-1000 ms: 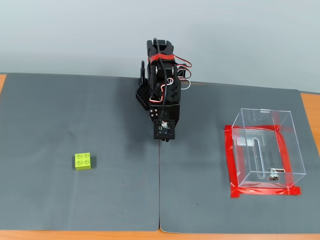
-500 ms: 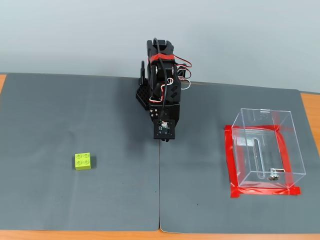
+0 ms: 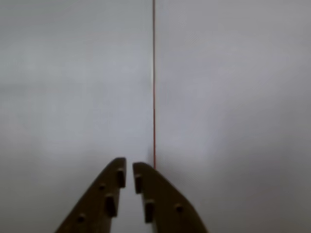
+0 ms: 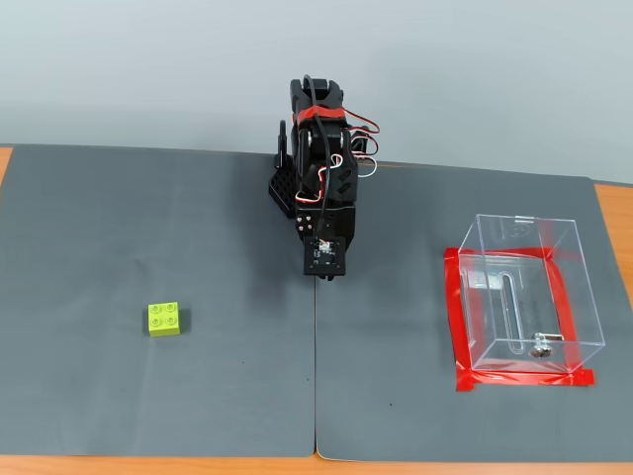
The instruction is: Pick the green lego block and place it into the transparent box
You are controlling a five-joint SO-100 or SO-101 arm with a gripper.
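I see my tool w/ its two fingers almost together, just a thin gap at the tips & nothing held, pointing down over the seam between the two grey mats on the bench. In the fixed view the green lego block sits flat on the left mat, studs up, well apart from the folded black arm at the back. The transparent box stands on the right mat w/ red tape round its foot, empty except a small metal bit at its base.
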